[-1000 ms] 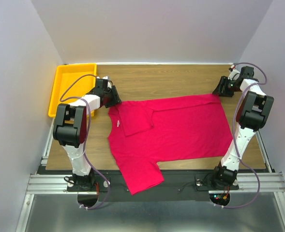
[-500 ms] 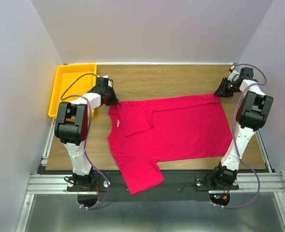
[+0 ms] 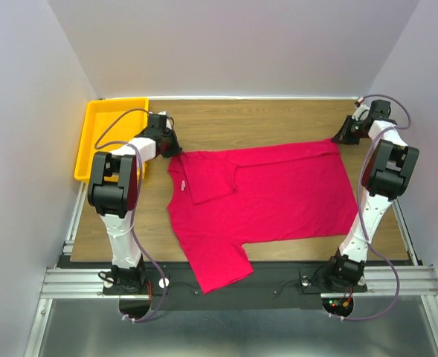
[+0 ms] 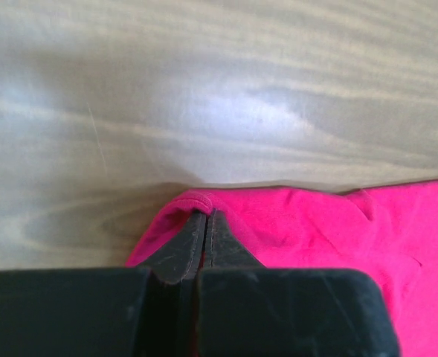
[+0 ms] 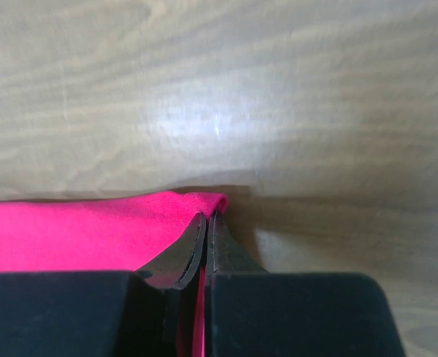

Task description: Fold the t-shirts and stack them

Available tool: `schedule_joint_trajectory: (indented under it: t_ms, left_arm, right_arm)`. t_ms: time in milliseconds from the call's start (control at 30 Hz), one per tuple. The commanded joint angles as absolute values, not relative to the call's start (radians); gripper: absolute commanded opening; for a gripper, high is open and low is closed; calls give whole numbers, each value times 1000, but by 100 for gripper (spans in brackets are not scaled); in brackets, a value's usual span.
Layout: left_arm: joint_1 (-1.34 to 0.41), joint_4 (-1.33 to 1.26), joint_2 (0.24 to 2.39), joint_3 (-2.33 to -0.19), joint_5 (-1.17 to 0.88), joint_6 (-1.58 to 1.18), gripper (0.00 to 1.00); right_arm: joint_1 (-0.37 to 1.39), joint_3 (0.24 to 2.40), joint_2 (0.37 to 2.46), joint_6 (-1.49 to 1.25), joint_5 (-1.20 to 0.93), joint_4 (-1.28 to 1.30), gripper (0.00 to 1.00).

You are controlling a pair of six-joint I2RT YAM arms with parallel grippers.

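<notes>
The red t-shirt lies spread across the wooden table, one sleeve folded in over its chest and the other sleeve hanging over the near edge. My left gripper is shut on the shirt's far left corner, red cloth pinched between its fingertips. At the far right my right gripper is shut on the shirt's far right hem corner, a fold of cloth running between its pads.
A yellow plastic tray stands at the far left of the table, just behind my left arm. Bare wood runs along the back beyond the shirt. White walls close in on three sides.
Both grippers have closed on the shirt's far corners. The far edge has been drawn a little toward the back, and the near sleeve slid slightly with it.
</notes>
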State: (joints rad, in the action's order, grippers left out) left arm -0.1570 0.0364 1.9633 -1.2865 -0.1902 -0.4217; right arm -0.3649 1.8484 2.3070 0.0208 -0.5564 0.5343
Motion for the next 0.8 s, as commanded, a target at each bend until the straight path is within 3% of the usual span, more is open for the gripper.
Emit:
schedule_joint_trajectory:
  t_ms: [0,567,600,633,667,700,767]
  left_arm:
    - [-140,35,1999,-1411,-187,-417,0]
    - [-121,164,2324,-1934,-204,-428,0]
    - [-123,164,2329,-1950,-215,-433,5]
    - [-123,164,2327,-1969,-218,-433,16]
    - [-123,163,2321,-1974,-224,-430,34]
    - [-123,157,2309,-1976,-222,-426,41]
    - [-121,132,2254,-1948,-215,-420,53]
  right_arm:
    - [-365,1943,2341,-34,-541,445,0]
    - [-364,2289,2566,-161,-486,405,2]
    - [-364,2290,2560,-153,-494,402,16]
    - [-364,2287,2554,-146,-497,402,25]
    - [-364,2280,2527,-131,-494,400,32]
    - [-364,2270,2507,-118,-489,399,42]
    - [-364,2221,2464,-91,-477,393,47]
